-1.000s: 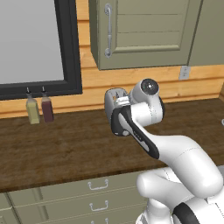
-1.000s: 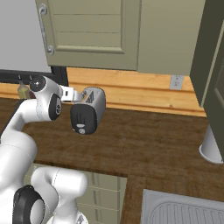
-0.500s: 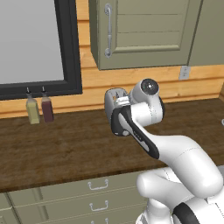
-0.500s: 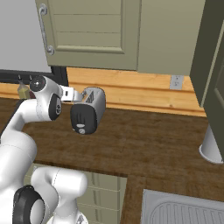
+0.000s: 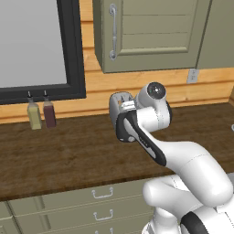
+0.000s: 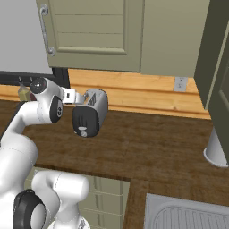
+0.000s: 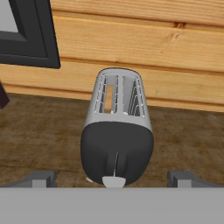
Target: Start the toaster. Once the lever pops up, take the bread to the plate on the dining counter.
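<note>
The toaster (image 7: pixel 117 140) stands on a brown wood counter against the plank wall, its black oval end panel facing my hand. Its small pale lever (image 7: pixel 114 180) sits at the low end of the panel's slit. The bread (image 7: pixel 109 97) shows as a tan sliver deep in the left slot. My gripper (image 7: pixel 113 179) is open, with one fingertip (image 7: pixel 41 178) on each side of the black end, level with the lever and apart from it. From the right base, the toaster (image 6: pixel 91 114) sits just past my hand (image 6: pixel 69 96). The plate and the dining counter are out of view.
Two small bottles (image 5: pixel 34 114) (image 5: pixel 49 113) stand under a black window frame (image 5: pixel 73 50) to the left. An olive wall cabinet (image 5: pixel 151 32) hangs above the toaster. A sink (image 6: pixel 188 214) and a white round base (image 6: pixel 217 152) lie to the right.
</note>
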